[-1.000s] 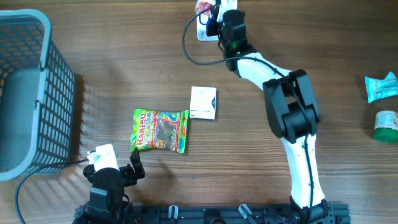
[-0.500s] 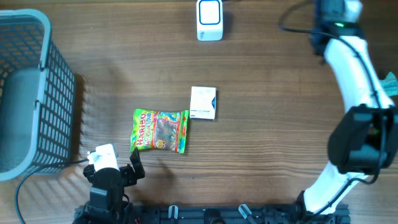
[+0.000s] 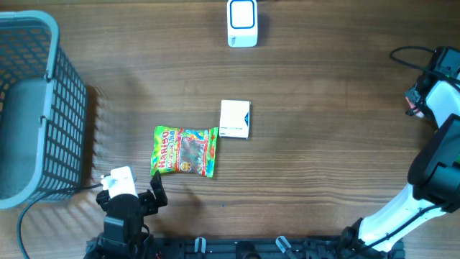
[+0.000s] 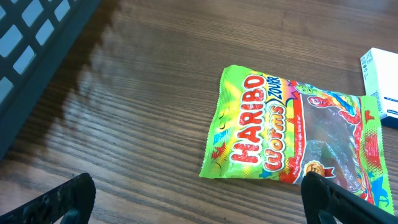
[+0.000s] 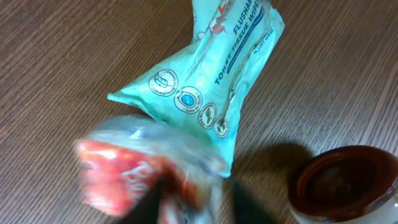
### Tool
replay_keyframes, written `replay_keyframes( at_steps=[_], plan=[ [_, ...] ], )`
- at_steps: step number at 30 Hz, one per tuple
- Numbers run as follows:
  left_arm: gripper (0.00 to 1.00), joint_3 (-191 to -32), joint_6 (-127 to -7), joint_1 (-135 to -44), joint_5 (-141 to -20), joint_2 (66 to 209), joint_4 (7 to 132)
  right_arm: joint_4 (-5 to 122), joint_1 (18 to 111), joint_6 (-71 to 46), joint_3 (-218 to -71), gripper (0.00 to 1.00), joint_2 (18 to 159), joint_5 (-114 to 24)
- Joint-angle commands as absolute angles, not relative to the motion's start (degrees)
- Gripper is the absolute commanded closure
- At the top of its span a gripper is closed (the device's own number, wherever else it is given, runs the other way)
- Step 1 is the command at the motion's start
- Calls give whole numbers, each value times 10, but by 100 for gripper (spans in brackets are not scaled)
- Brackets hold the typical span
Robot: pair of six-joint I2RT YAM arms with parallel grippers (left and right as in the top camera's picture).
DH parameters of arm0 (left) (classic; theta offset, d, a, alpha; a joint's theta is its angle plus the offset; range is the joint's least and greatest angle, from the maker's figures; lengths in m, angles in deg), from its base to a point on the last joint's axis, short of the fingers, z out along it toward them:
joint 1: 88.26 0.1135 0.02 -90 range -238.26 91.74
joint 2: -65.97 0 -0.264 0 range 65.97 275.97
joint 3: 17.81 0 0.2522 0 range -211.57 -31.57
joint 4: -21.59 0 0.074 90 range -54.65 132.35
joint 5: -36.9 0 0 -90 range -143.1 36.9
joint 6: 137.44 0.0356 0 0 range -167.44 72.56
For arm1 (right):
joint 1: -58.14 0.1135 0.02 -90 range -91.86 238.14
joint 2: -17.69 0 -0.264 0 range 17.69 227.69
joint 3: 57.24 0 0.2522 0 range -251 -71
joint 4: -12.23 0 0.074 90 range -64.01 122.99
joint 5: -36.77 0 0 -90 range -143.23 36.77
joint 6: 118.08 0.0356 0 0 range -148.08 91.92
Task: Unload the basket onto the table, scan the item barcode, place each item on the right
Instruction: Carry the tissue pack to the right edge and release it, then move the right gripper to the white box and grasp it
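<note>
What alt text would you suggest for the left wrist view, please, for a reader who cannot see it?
A green Haribo Worms bag lies flat on a wooden table, in front of the open left pincer, whose fingertips show in the bottom corners. A white box pokes in at the right edge and a dark basket's mesh fills the upper left corner.

A: L arm?
B: Tucked low at near edge, overhead view. Left gripper [image 4: 194,202] wide apart, tips at both bottom corners of wrist cam.
A: R arm?
B: Reaches up along far right side, elbow bent. Right gripper [image 3: 417,99] blurred in wrist cam, can't tell its state.
</note>
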State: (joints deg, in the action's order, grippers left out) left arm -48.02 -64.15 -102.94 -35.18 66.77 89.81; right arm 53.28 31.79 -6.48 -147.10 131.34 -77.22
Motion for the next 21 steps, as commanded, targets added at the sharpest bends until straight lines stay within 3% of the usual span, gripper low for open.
replay_keyframes(
  at_steps=[1,3,9,11,16,17,19,21],
  plan=[
    [0,-482,-644,-1033,-353,664,899,546,325,-78,-1499,0,1284,-761],
    [0,-482,-644,-1033,-353,664,899,546,342,-77,-1510,0,1236,-664],
    [0,-482,-644,-1033,-353,664,899,641,443,-53,-1507,0,1161,-126],
    [0,-482,-644,-1033,-353,664,899,652,494,-62,-1493,0,1164,-72],
    [0,-482,-644,-1033,-353,664,899,653,703,-100,-1453,0,1168,-108],
    [0,-482,-644,-1033,-353,664,899,647,745,-93,-1453,0,1168,-166],
    [0,-482,-644,-1033,-353,664,899,678,845,24,-1453,0,1168,-416],
    [0,-482,-644,-1033,-353,664,899,697,905,47,-1456,0,1169,-509]
  ],
)
